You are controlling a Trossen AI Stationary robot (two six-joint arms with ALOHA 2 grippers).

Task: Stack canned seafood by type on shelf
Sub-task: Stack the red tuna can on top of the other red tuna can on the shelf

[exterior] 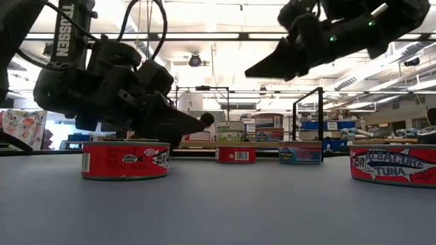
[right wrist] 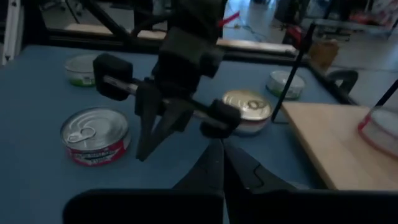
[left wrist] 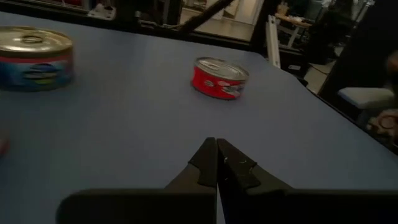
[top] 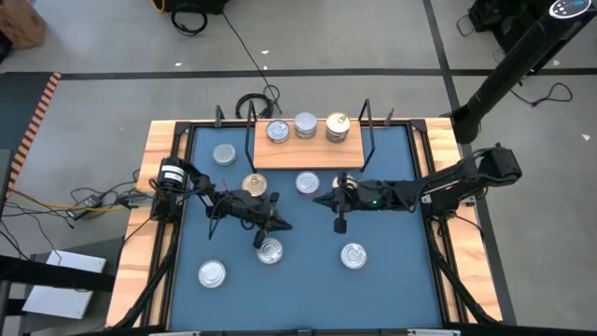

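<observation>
The shelf (top: 308,152) is a light wooden board at the table's far side; tins (top: 306,125) stand on it in three places, some of them stacked. More tins lie flat on the blue mat: a gold-topped tin (top: 254,184), a red-sided tin (top: 270,250) and another red-sided tin (top: 353,255). My left gripper (top: 280,224) hovers shut just beyond the red-sided tin (right wrist: 95,134), low over the mat (left wrist: 217,144). My right gripper (top: 319,199) is shut and higher up (exterior: 249,71), near the middle of the table, facing the left gripper (right wrist: 177,93).
Other tins lie at the mat's far left (top: 224,154), near left (top: 212,273) and middle (top: 308,182). Black wire uprights (top: 370,126) stand at the shelf's ends. Black metal rails border the mat. Bare mat lies along the near edge.
</observation>
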